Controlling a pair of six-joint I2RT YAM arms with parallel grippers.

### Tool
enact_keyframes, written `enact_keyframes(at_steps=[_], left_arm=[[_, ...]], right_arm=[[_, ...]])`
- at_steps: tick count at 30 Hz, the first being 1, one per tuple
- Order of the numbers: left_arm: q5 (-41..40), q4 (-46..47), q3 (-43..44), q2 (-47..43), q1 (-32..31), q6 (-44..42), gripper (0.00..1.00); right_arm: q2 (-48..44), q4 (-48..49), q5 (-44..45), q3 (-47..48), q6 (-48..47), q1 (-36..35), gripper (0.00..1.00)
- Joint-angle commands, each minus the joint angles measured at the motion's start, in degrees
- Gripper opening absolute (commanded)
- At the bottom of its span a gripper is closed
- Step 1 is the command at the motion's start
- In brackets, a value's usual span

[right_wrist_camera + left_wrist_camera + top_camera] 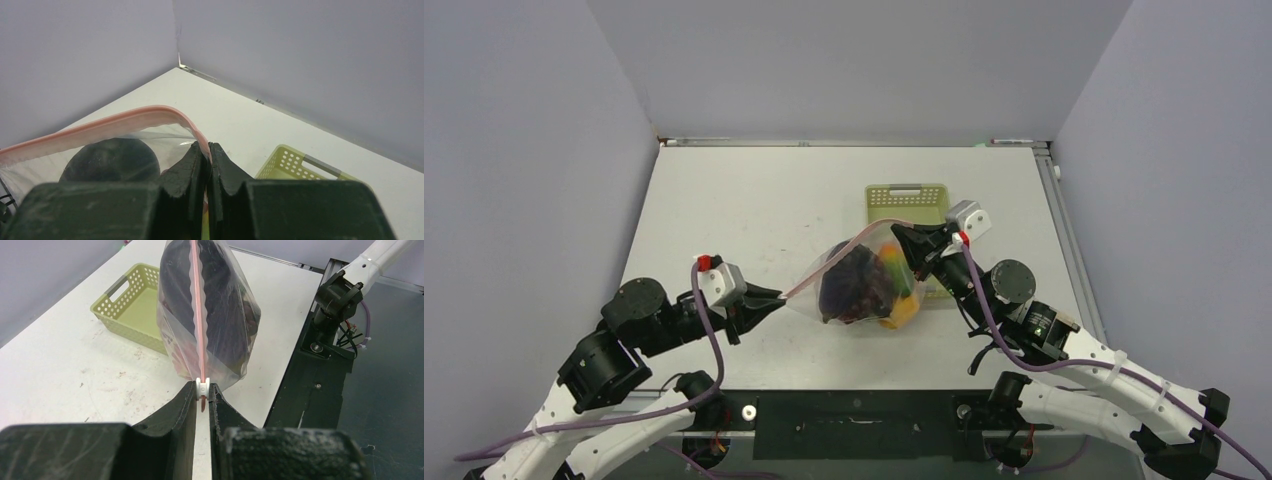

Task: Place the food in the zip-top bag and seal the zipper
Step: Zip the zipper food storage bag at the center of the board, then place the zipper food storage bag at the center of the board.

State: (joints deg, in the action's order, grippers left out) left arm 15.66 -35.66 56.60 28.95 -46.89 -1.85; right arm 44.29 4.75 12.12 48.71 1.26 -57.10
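The clear zip-top bag (864, 285) hangs stretched between my two grippers over the table middle. Inside it I see dark purple food (854, 285), with green (890, 265) and yellow-orange (901, 313) pieces at its right. The pink-red zipper (839, 255) runs along the top edge. My left gripper (776, 297) is shut on the white zipper slider (202, 387) at the strip's left end. My right gripper (902, 238) is shut on the zipper's right end (202, 142). The dark food shows through the bag in the left wrist view (220, 315) and the right wrist view (112, 160).
A pale green perforated basket (908, 203) stands behind the bag on the right, also in the left wrist view (131, 307) and the right wrist view (305, 167). The black base mount (320, 380) lies at the table's near edge. Walls enclose the table.
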Motion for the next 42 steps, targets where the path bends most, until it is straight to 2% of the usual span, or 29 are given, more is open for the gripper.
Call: enact_keyframes(at_steps=[1,11,16,20,23,32,42], left_arm=[[-0.81,-1.63,-0.19,-1.63,0.11,1.19,0.00],[-1.92,-2.88,-0.24,-2.60,0.12,1.49,0.00],[-1.55,-1.37,-0.35,-2.00,0.09,1.50,0.20],[-2.33,-0.10,-0.03,-0.68,0.08,1.50,0.49],[-4.66,0.94,0.16,-0.33,0.10,1.09,0.62],[-8.79,3.19,2.00,0.84,0.09,-0.28,0.81],[-4.93,6.69,4.45,4.35,0.12,-2.03,0.97]], right_arm=[[-2.20,8.80,6.90,1.01,0.15,0.56,0.05],[-1.94,8.38,6.92,1.53,0.15,0.57,0.05],[-1.24,8.03,5.10,1.76,0.47,0.58,0.05],[0.04,7.32,1.61,2.55,0.81,0.55,0.05],[1.33,6.09,-0.75,3.38,0.81,0.50,0.05],[3.11,3.59,-6.36,5.07,-0.52,0.50,0.05],[4.23,0.24,-16.91,6.50,-2.51,0.55,0.05]])
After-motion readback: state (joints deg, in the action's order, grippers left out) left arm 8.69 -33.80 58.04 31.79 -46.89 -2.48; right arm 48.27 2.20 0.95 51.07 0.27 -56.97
